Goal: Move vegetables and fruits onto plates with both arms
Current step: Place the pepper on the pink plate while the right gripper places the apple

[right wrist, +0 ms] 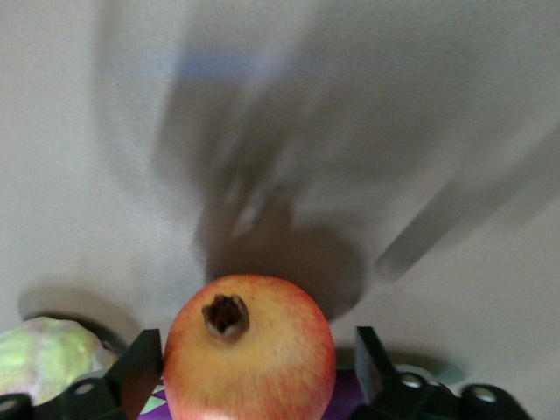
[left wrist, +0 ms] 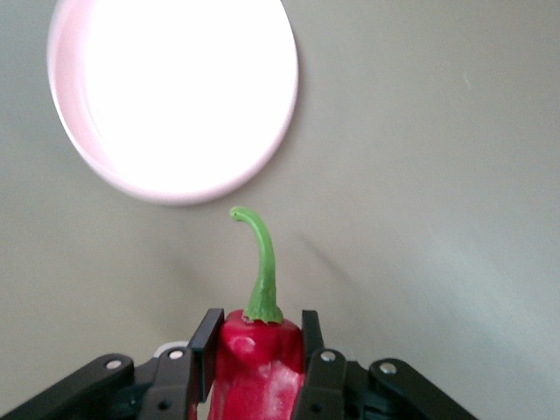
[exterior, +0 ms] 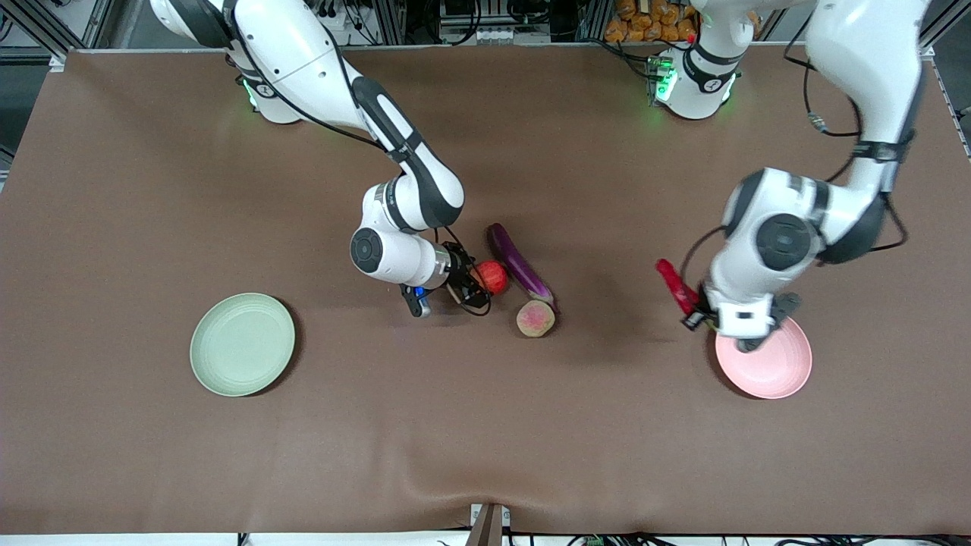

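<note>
no fruit or vegetable lies on a plate yet, so in my judgement the task is only at its beginning. the pale green plate (exterior: 242, 345) and the pale pink plate (exterior: 770, 364) are both bare.

i take the pink plate as the landmark. the left gripper (left wrist: 255, 354) is closed on the red chili pepper (left wrist: 256, 372); its two fingers press the red body from both sides, just under the stem. in the front view the chili pepper (exterior: 676, 285) is at the edge of the pink plate, toward the right arm's end of the table, not over it yet. i cannot tell if it is lifted off the table.

much farther from the pink plate, toward the right arm's end, is the group of three other things. the right gripper (right wrist: 249, 363) stands around the red apple-like fruit (right wrist: 249, 350), one finger on each side with a small gap, so it is not yet gripping. the purple eggplant (exterior: 519, 262) lies just beside this fruit, and the peach (exterior: 535, 318) is at the eggplant's nearer end. the green plate is farthest from the pink one.

the chili is glossy red with a curved green stem. the fruit is red with yellow patches and a dark calyx. all four items are left to place.
</note>
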Robot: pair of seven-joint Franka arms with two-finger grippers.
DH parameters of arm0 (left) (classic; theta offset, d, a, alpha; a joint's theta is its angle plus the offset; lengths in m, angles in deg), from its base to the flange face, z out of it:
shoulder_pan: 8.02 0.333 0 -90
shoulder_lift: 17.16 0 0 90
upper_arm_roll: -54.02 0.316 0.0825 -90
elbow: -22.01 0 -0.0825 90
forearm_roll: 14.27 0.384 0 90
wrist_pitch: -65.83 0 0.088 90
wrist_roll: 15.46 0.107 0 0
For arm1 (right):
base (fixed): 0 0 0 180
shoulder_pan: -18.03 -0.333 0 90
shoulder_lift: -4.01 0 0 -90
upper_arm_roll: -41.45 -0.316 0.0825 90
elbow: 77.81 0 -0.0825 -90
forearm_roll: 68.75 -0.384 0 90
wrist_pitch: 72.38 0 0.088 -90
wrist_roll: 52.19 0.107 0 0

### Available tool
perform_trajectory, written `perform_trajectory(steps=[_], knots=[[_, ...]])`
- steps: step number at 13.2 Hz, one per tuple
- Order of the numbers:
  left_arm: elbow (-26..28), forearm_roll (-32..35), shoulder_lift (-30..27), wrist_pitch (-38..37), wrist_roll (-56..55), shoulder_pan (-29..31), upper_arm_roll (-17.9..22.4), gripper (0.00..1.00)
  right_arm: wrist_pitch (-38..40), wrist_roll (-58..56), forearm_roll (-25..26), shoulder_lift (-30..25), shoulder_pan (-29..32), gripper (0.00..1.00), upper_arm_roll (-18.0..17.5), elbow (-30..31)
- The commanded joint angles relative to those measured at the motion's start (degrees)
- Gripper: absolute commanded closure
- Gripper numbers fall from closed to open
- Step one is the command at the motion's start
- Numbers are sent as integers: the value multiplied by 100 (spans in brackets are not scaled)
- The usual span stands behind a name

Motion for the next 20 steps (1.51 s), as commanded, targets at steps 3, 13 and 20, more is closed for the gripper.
perform_trajectory(steps=[3, 13, 20], knots=[[-1397, -464, 948, -45, 770, 600, -58, 100, -153, -8, -18, -303, -78, 50, 244, 240], [-2306, -625, 2128, 420, 1885, 731, 575, 100, 3046, -4079, 1635, -1377, 448, 61, 2889, 258], [-2227, -573, 2041, 394, 2273, 846, 531, 0, 2020, -7913, 1916, -630, 1608, 60, 2926, 188]])
